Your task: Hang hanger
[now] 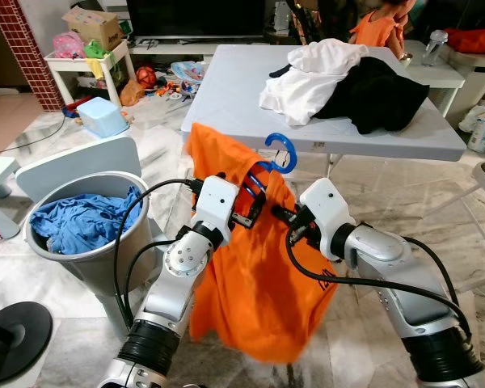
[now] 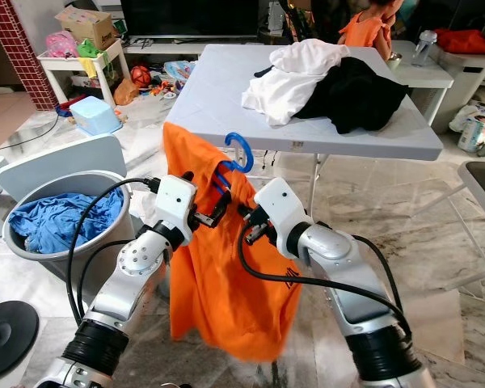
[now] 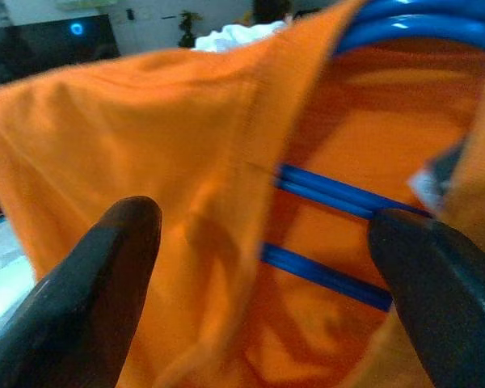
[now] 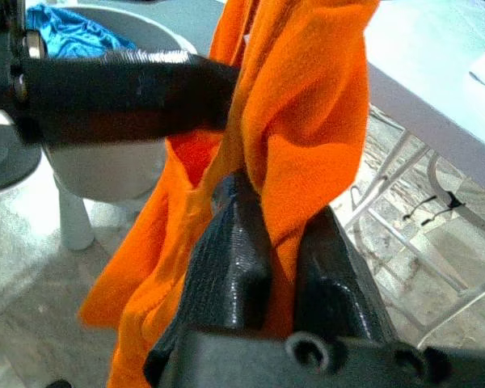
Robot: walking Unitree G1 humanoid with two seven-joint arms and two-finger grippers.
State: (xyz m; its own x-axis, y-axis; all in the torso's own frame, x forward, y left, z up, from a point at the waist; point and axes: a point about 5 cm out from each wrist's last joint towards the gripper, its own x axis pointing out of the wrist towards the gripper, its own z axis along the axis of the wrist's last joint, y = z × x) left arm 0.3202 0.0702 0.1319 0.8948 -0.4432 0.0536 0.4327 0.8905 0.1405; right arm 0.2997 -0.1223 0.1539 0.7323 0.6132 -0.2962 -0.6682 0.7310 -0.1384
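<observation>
Orange shirt (image 1: 250, 275) on blue hanger (image 1: 276, 155), held up before table (image 1: 226, 97). Right gripper (image 4: 279, 242) pinches shirt fabric; left gripper (image 3: 259, 259) spread around hanger bars. Advice: secure hanger before lifting; keep hook free, shirt collar centred.

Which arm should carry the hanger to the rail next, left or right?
Left, probably. The left gripper sits at the blue hanger, fingers straddling its bars, open. The right gripper is pinched on the orange shirt only.
</observation>
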